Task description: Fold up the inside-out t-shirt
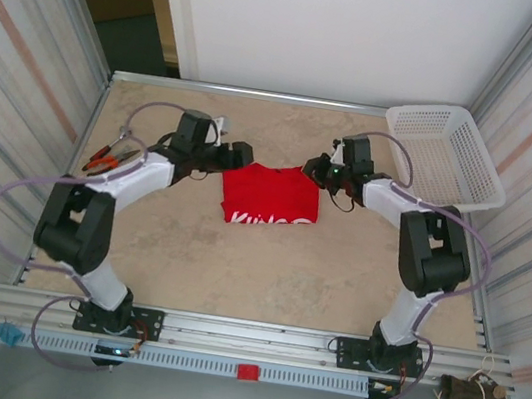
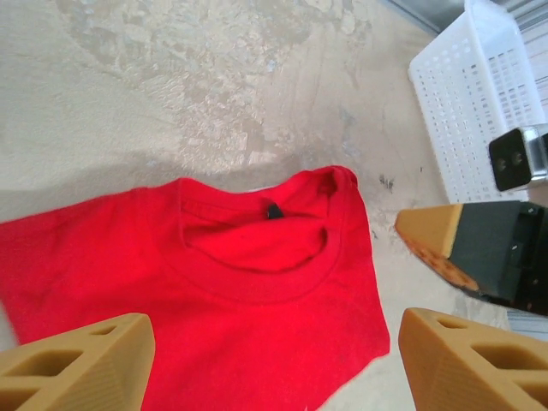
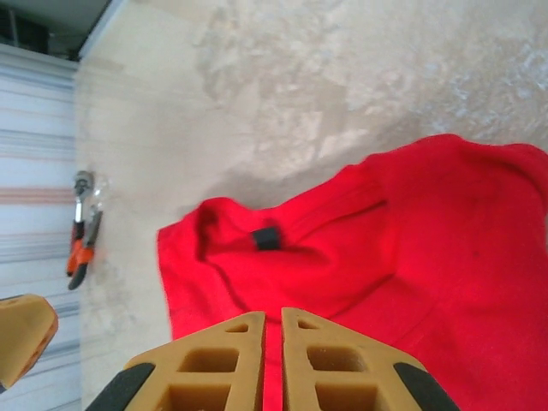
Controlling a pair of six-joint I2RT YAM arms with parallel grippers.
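A: Start big. What is the surface?

B: A pale mottled table. The left arm reaches up from 7 o'clock and the right arm from 5 o'clock, both bent in toward the middle.

A: And the container?

B: A white mesh basket sits at 2 o'clock, in the far corner, tilted against the wall and well apart from the cloth.

A: Where is the garment?

B: The red t-shirt lies flat at the table's centre, a little toward 12. It is a squarish block, with its collar at its 12 o'clock edge and white lettering along its 6 o'clock edge.

A: The grippers?

B: The left gripper hovers at the shirt's 10 o'clock corner, its fingers spread wide with nothing between them, only the shirt lying below. The right gripper is at the 2 o'clock corner, over the collar side. Its fingers are pressed almost together, with only a thin slit between them. Whether any cloth is caught at the tips I cannot tell.

A: Anything smaller?

B: Orange-handled pliers lie at 9 o'clock near the left wall. A small dark tag sits inside the collar.
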